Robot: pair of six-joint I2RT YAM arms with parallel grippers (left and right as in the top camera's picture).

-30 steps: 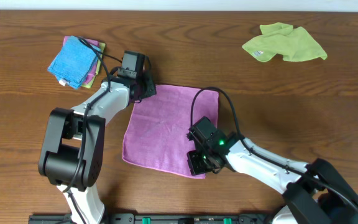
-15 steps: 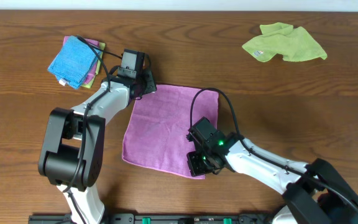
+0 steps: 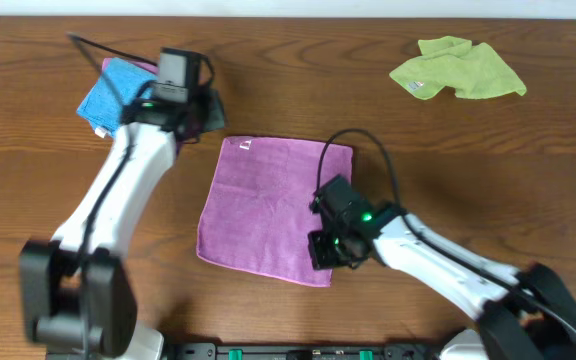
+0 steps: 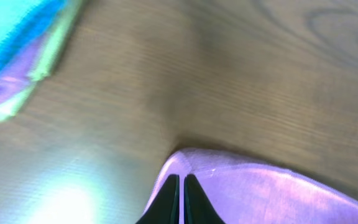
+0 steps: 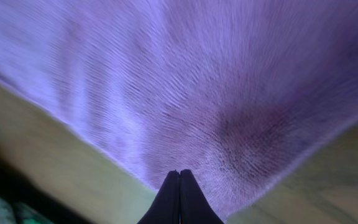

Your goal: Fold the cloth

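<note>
- At the middle of the table point(image 3: 528, 180) you have the purple cloth point(image 3: 268, 205) lying spread and flat. It is close to square, and its slightly longer sides run roughly 12 to 6 with a small lean.
- Your right gripper point(image 3: 328, 250) sits on the cloth's 5 o'clock corner. In its wrist view the fingers are pressed together with fabric fanning out from the tips, but I judge it not clamped on that corner.
- Your left gripper point(image 3: 206, 108) hangs just off the cloth's 11 o'clock corner. Its fingers are together, and the blurred wrist view puts the purple edge right at the tips. No fabric is pinched.
- The relation to watch: from the left jaws the far-left corner lies towards 5 o'clock, just beside them. The right arm is the nearer one, being already on the cloth.
- The blue folded stack point(image 3: 118, 95) lies at 9 o'clock of the left gripper, and the green cloth point(image 3: 456, 70) is well apart at 2 o'clock. Keep your fold clear of both
</note>
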